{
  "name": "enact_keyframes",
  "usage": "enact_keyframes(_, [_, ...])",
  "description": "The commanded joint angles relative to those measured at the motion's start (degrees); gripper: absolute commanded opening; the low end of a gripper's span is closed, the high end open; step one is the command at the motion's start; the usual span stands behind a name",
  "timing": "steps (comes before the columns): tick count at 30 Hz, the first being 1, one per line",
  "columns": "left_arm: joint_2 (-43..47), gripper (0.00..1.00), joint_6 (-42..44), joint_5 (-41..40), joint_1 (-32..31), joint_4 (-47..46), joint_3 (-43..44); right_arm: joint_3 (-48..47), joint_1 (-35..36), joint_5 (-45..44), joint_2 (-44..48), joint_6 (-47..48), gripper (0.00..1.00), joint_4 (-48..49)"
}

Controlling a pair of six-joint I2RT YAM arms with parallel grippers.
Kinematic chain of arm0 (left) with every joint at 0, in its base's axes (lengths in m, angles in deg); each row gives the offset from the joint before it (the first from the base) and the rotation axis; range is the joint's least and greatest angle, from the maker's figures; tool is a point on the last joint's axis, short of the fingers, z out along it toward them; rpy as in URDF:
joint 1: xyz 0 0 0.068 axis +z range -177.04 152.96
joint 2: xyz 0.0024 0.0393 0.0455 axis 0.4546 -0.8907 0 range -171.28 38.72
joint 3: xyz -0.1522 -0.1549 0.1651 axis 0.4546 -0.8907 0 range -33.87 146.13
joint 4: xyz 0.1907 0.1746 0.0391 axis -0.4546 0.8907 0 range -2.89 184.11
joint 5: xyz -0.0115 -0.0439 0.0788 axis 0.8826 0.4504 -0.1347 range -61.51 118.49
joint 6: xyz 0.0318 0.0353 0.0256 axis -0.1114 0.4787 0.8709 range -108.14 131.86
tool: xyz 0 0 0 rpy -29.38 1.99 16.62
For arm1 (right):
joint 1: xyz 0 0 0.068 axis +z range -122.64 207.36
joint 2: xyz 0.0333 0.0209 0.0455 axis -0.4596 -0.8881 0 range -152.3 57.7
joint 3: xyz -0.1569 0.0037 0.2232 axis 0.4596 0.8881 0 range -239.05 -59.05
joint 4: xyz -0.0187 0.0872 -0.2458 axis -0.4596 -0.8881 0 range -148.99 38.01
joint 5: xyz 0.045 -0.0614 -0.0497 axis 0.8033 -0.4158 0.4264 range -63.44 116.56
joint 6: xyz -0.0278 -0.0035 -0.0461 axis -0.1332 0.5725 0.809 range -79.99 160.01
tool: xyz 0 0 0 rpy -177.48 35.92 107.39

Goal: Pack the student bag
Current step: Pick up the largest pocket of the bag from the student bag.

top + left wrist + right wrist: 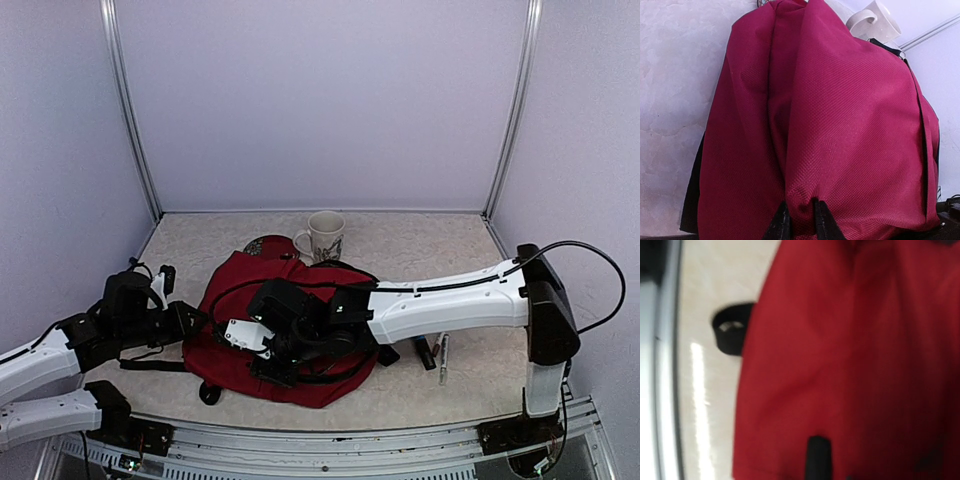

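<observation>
From above, the student bag (pixel 240 290) lies slumped mid-table, with a mug (pixel 326 236) just behind it. My left gripper (pixel 188 322) is at its left edge and my right gripper (pixel 268 362) is over its top. On my left wrist camera, my fingers (pixel 782 222) pinch a ridge of red fabric. My right wrist view is blurred, showing red cloth, one dark fingertip (pixel 817 452) and a black buckle-like piece (pixel 730 332) on the table (pixel 705 405). I cannot tell whether those fingers are spread or closed.
</observation>
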Motion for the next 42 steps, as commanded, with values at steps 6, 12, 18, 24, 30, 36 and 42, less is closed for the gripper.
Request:
enact_keyframes(6, [0.00,0.15,1.05,1.17,0.07,-1.59,0.14,-5.02,2.19,-15.35,-5.19,5.69,0.32,-4.39])
enact_keyframes(12, [0.16,0.14,1.37,0.97,0.10,-1.36,0.45,-5.97,2.55,-20.23,-6.08,8.24,0.21,-4.52])
enact_keyframes(18, [0.69,0.13,2.04,0.53,0.83,-0.70,1.40,-4.08,3.89,-22.05,-5.74,13.99,0.30,-6.07])
enact_keyframes(24, [-0.49,0.13,3.12,0.69,1.35,-0.27,2.58,-3.63,6.47,-25.54,-7.71,23.22,0.26,-3.50])
enact_keyframes(30, [0.69,0.13,2.93,0.54,1.39,0.04,2.45,-4.89,6.52,-33.99,-9.25,26.61,0.22,0.35])
enact_keyframes(36, [0.19,0.12,3.25,0.81,1.40,-0.25,2.53,-6.32,6.52,-37.75,-10.26,28.97,0.16,0.09])
enact_keyframes(42, [0.58,0.08,3.38,0.39,1.49,-0.20,2.60,-6.78,6.51,-38.84,-9.25,26.90,0.00,-1.08])
